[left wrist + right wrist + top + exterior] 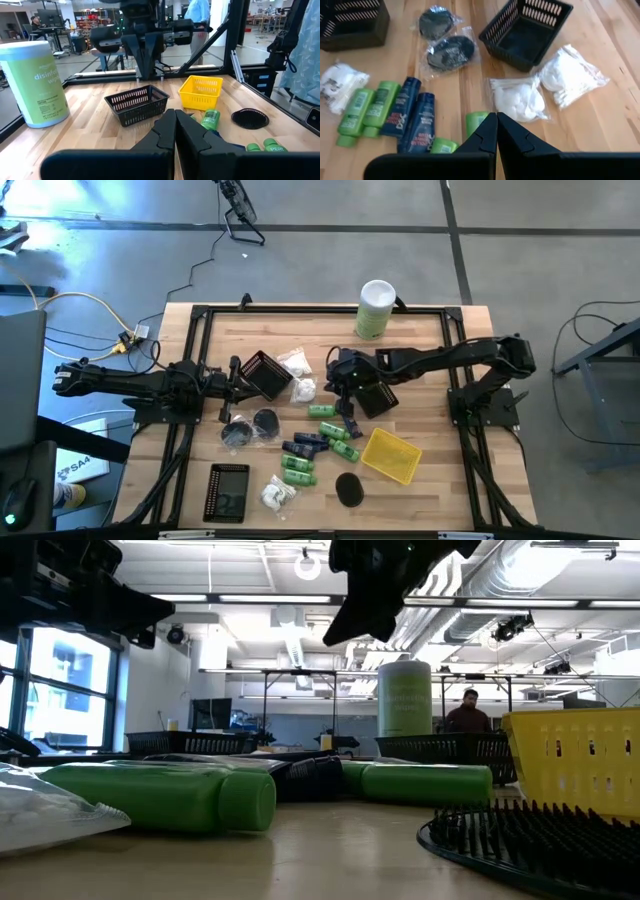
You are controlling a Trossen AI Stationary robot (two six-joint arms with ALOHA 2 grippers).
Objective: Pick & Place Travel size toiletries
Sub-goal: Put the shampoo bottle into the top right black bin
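The travel size toiletries lie in the middle of the table: green bottles [322, 410] [380, 107], navy tubes [305, 443] [420, 122], black discs [265, 422] [451, 52] and white packets [297, 365] [517, 100]. My right gripper [332, 380] [496, 125] hangs shut above them, slanting down toward the table's left, and touches nothing. My left gripper [238, 372] [175, 125] waits shut and level at the left side, next to a black basket [265, 375].
A second black basket [375, 395] sits under my right arm, a yellow basket [392, 455] near right. A white-and-green canister [375, 308] stands at the far edge. A third black basket [227, 492] lies near left. A person [470, 710] shows beyond the table.
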